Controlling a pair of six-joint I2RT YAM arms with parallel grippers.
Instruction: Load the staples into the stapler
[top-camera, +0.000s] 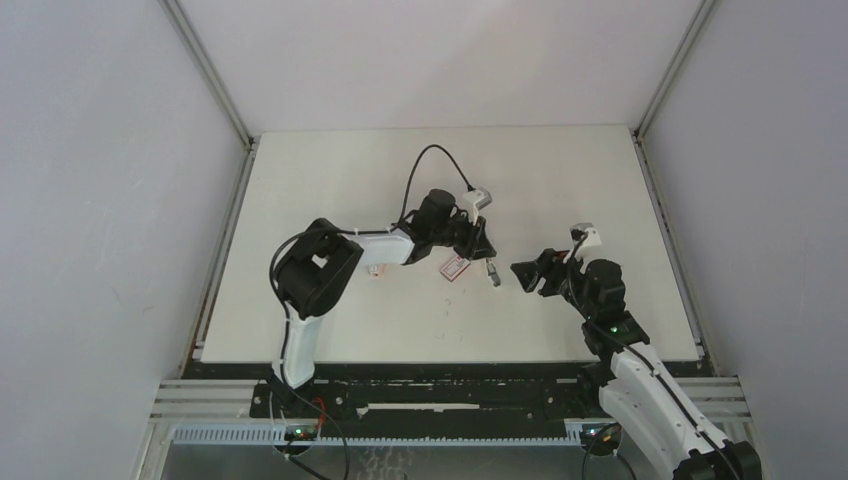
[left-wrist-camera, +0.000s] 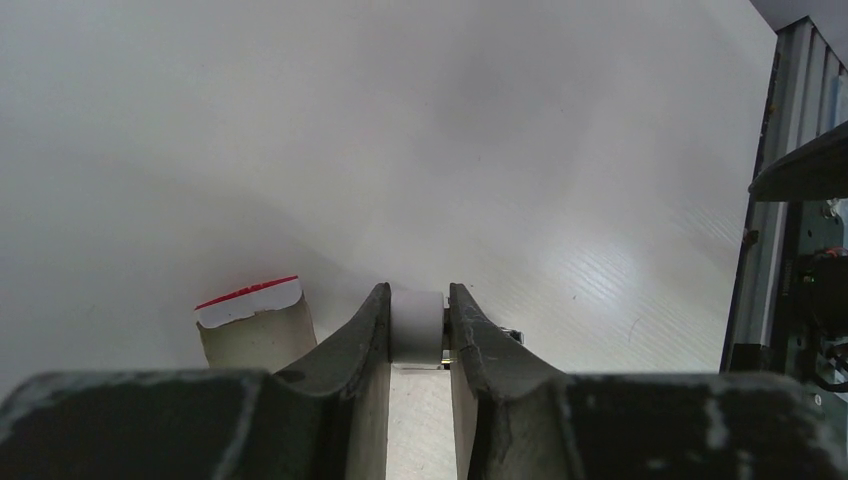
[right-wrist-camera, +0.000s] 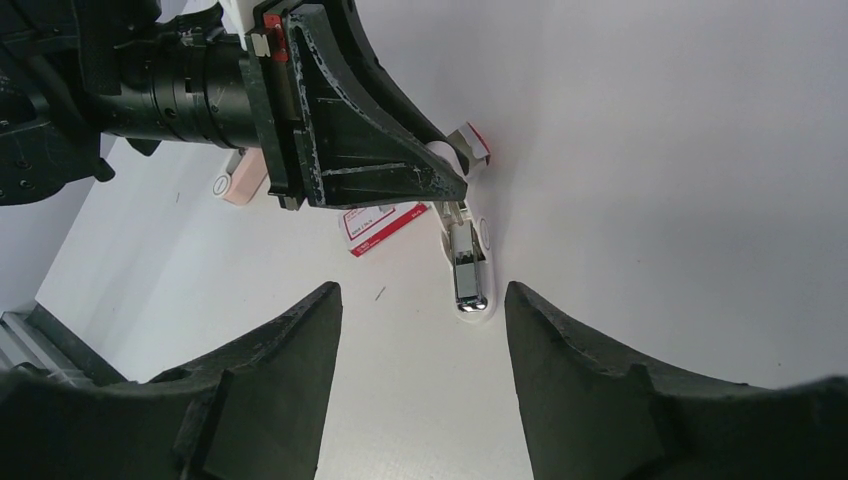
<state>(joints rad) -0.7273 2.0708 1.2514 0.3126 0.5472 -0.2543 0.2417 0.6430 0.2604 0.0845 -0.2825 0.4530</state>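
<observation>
Quick count: two grippers, one stapler (right-wrist-camera: 470, 272), one staples box (right-wrist-camera: 384, 224), and one little pink-and-white clip thing (right-wrist-camera: 234, 186).

The left gripper (left-wrist-camera: 417, 300) is pinched narrow on a white part of the stapler, whose metal channel lies open on the table (top-camera: 350, 180). The right gripper (right-wrist-camera: 420, 295) hangs wide, holding nothing.

The staples box lies flat, label up, just beside the stapler under the left gripper. One red-and-white cardboard piece (left-wrist-camera: 254, 318) stands next to the left fingers, and I honestly can't tell what it is. The left fingers hide the stapler's far end.
</observation>
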